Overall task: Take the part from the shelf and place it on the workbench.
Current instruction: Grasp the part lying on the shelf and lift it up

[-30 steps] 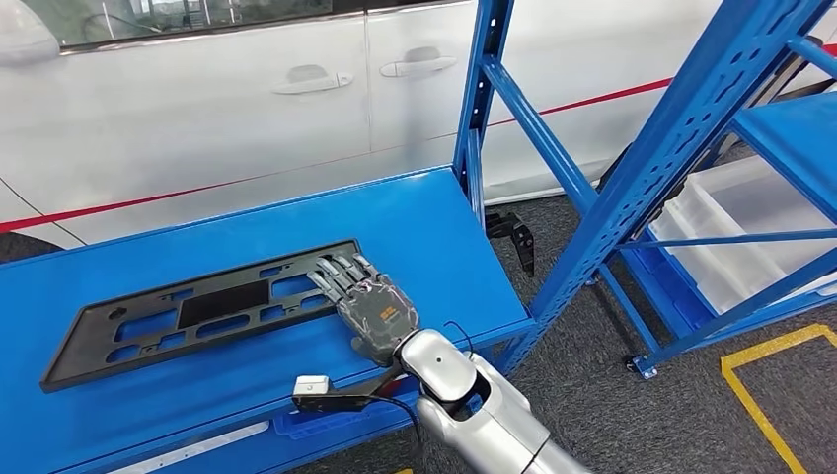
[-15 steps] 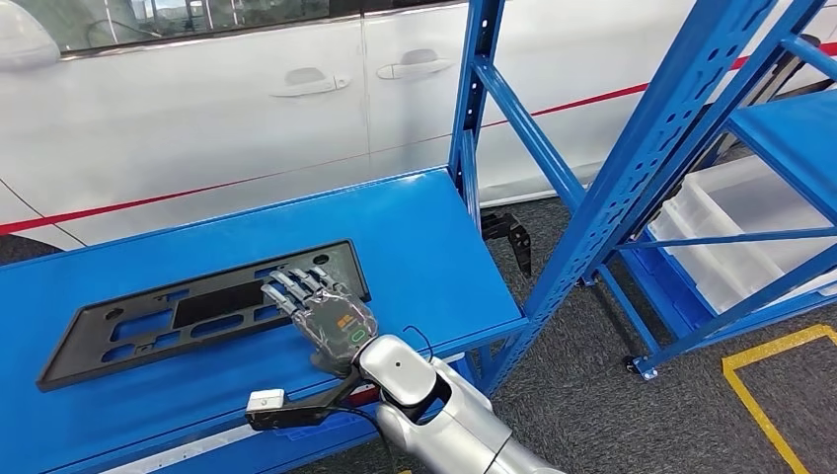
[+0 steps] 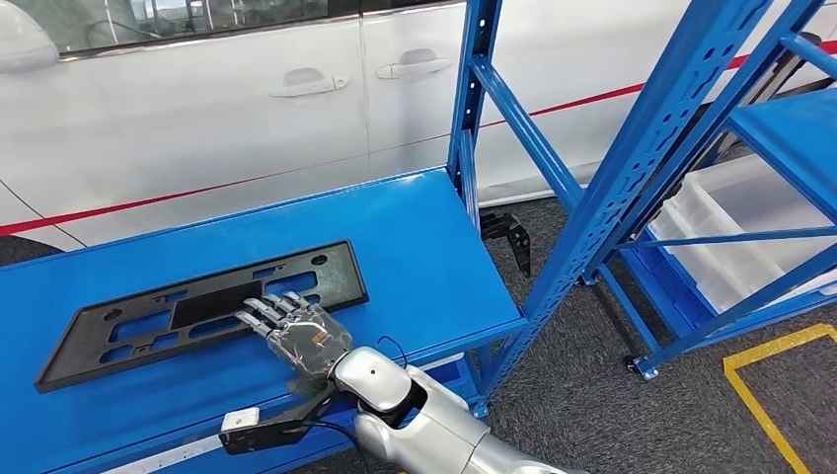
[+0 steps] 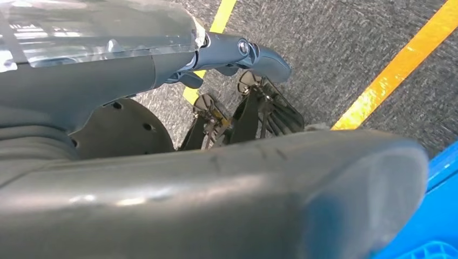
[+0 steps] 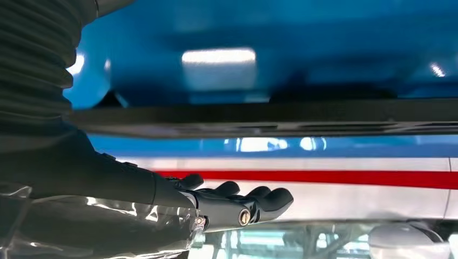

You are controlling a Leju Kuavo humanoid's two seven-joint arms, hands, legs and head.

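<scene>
**On the blue workbench, the black part lies flat under an open right hand**

Across the blue workbench (image 3: 415,237) the black plastic part (image 3: 148,321), a long flat frame with rectangular cut-outs, lies flat with its long side running roughly along the bench's front edge. The right hand (image 3: 296,331) is over the part's near right section, palm down, fingers (image 3: 259,310) spread and stretched out over the frame; it grips nothing, and whether the fingertips touch the part cannot be told from the head view. In the right wrist view the same hand (image 5: 237,208) shows extended, uncurled fingers close to the dark edge of the part (image 5: 270,116), with the blue bench surface beyond.

The left hand (image 4: 237,59) hangs over grey carpet crossed by yellow floor tape (image 4: 394,70); its fingers look loosely extended with nothing in them.

Behind the bench stands a white car (image 3: 247,109) with a red stripe along its doors. To the right rises a blue steel shelf rack (image 3: 651,158), with clear plastic bins (image 3: 730,237) on its lower level.
</scene>
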